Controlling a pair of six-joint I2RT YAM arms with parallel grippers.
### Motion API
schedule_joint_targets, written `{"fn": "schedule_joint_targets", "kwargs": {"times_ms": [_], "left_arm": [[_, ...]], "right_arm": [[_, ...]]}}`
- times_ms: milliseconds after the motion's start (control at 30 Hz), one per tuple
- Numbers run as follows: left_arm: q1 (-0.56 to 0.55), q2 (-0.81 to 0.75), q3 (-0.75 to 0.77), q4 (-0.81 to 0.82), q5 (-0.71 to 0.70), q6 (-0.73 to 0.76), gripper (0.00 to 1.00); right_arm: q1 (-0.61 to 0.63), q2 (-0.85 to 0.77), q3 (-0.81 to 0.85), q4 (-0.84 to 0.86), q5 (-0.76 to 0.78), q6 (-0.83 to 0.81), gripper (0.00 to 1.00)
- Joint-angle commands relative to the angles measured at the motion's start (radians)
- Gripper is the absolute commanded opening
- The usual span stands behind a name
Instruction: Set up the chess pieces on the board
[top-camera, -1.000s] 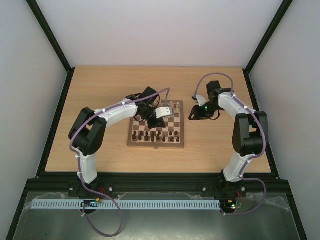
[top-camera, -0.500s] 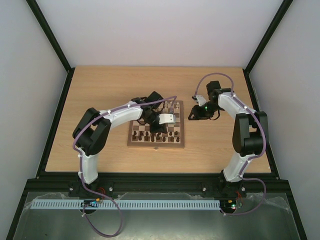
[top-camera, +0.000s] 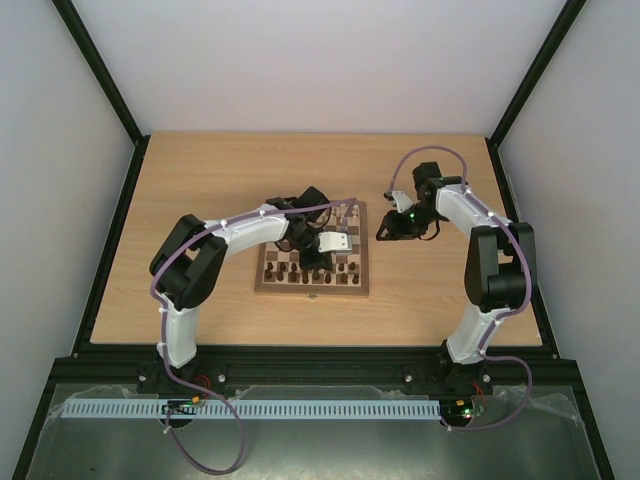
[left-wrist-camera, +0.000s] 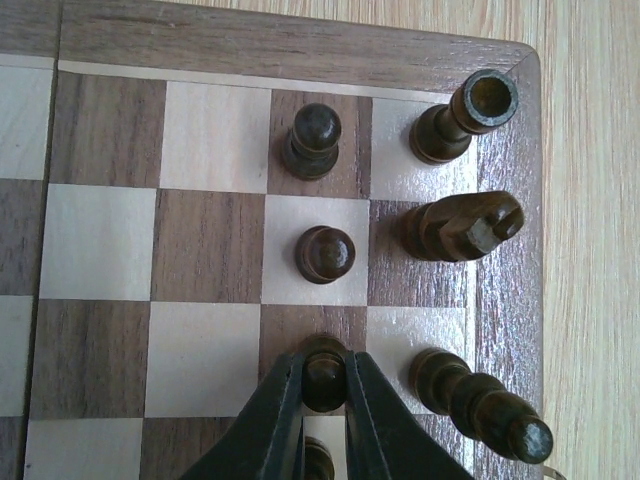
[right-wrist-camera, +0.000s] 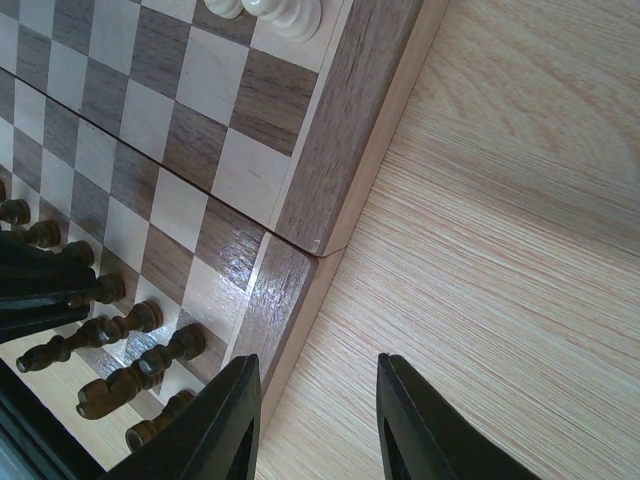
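Note:
The board (top-camera: 312, 290) lies mid-table, with dark chess pieces (top-camera: 300, 270) along its near rows. My left gripper (left-wrist-camera: 325, 385) is shut on the head of a dark pawn (left-wrist-camera: 325, 358) over a dark square, in the second file from the board's edge. More dark pawns (left-wrist-camera: 326, 253) stand in the same file. A rook (left-wrist-camera: 465, 115), a knight (left-wrist-camera: 460, 225) and a bishop (left-wrist-camera: 480, 400) line the edge file. My right gripper (right-wrist-camera: 315, 365) hangs open and empty over bare table beside the board's right border (right-wrist-camera: 330, 160). Pale pieces (right-wrist-camera: 265, 12) stand at the far row.
The left arm (top-camera: 250, 225) reaches across the board from the left. The right arm (top-camera: 470, 215) curves round on the table's right side. Light wood table (top-camera: 200, 180) surrounds the board, inside a black frame with white walls.
My left gripper has moved right and toward the near side over the board, staying shut. The right arm has not moved.

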Motion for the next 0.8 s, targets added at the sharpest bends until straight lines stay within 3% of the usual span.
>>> {"fn": "schedule_joint_targets", "kwargs": {"times_ms": [0,300,767], "left_arm": [[-0.008,0.014,0.016,-0.030,0.002,0.025,0.11],[-0.008,0.012,0.024,-0.024,0.001,0.014,0.25],[0.044,-0.104,0.067,-0.052,0.071,-0.040,0.35]], "right_arm": [[0.002,0.020,0.006,-0.025,-0.022,0.005,0.33],[0.002,0.028,0.027,-0.035,-0.024,0.003,0.33],[0.001,-0.030,0.090,-0.114,-0.017,-0.067,0.33]]}}
